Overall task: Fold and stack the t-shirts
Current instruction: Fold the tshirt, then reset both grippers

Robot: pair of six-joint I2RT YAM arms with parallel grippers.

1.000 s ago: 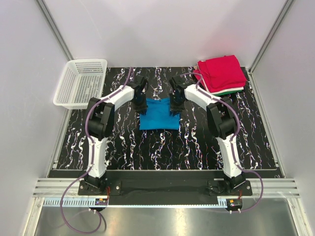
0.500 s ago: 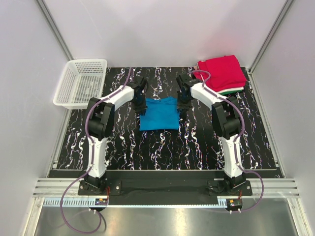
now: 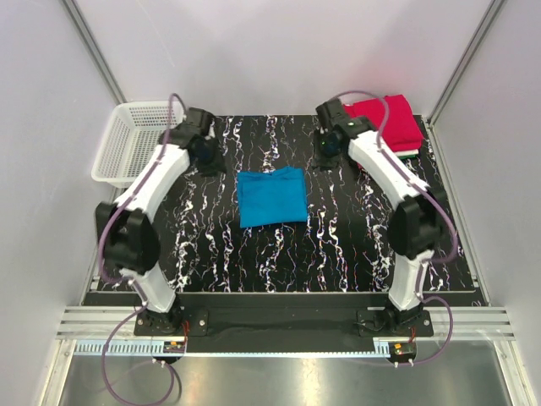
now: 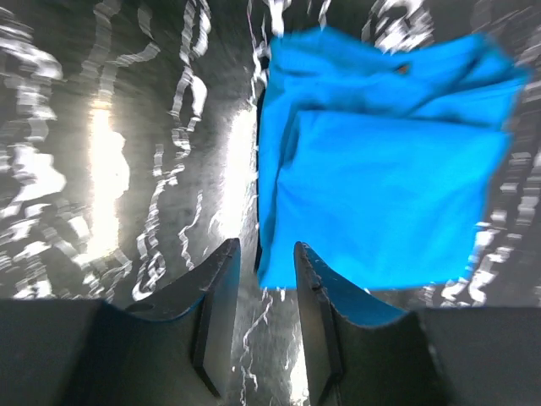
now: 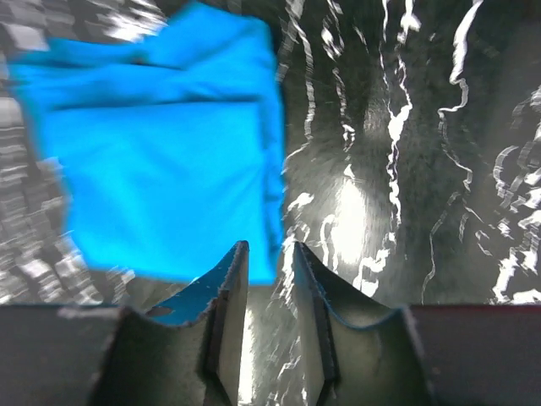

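Note:
A bright blue t-shirt [image 3: 270, 196] lies folded into a rough rectangle in the middle of the black marbled table [image 3: 338, 254]. A red t-shirt [image 3: 390, 120] tops a folded stack at the far right corner. My left gripper [image 3: 205, 157] hangs over the table to the far left of the blue shirt, clear of it. Its jaws are open and empty in the left wrist view [image 4: 265, 247], with the blue t-shirt [image 4: 380, 186] ahead. My right gripper [image 3: 329, 149] hovers to the shirt's far right, beside the stack. It is open and empty [image 5: 269, 247], with the blue t-shirt [image 5: 161, 161] ahead to the left.
A white plastic mesh basket [image 3: 139, 144] stands on the table's far left corner, close to the left arm. Grey walls and aluminium posts enclose the table on three sides. The red stack sits just behind the right forearm.
Both grippers have let go of the blue t-shirt's far corners, opened, and drawn up and outward, the left toward the basket, the right toward the red stack. The shirt lies flat.

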